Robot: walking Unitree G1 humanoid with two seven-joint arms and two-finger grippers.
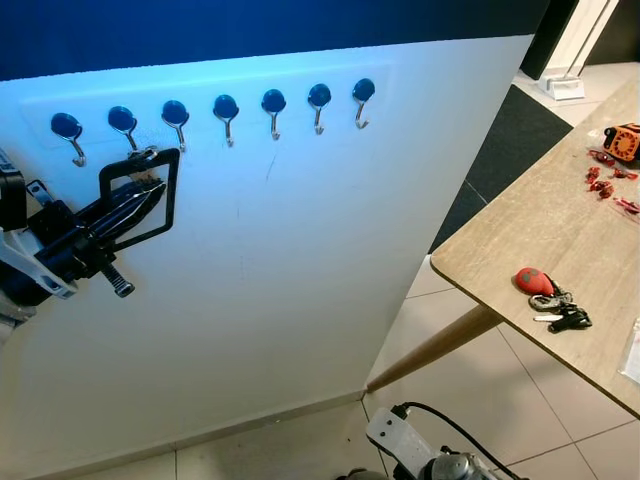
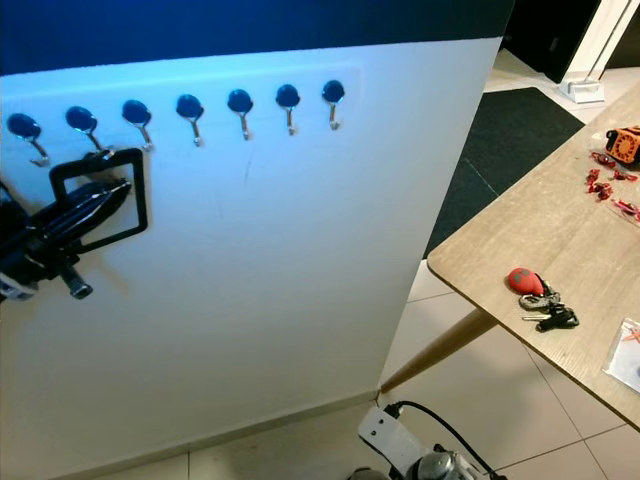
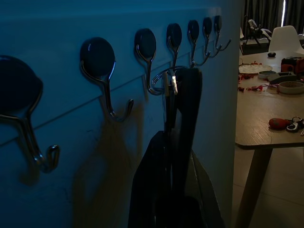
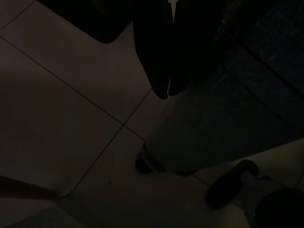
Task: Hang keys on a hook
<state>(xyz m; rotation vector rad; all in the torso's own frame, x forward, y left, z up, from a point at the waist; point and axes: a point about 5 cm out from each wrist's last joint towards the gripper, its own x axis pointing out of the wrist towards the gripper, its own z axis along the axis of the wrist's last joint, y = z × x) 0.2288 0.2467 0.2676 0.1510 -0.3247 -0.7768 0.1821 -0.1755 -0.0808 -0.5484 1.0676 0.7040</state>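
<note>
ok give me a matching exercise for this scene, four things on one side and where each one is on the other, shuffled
Things:
1. left end effector
2. red key fob with keys
3. row of hooks
4. right robot arm

Places:
A. above the tiled floor
B. near the edge of the wooden table
C. along the top of the white panel
D. raised against the panel, by the third hook from the left, holding a key ring

Pairs: 1-D, 2-B, 3-C, 4-A
</note>
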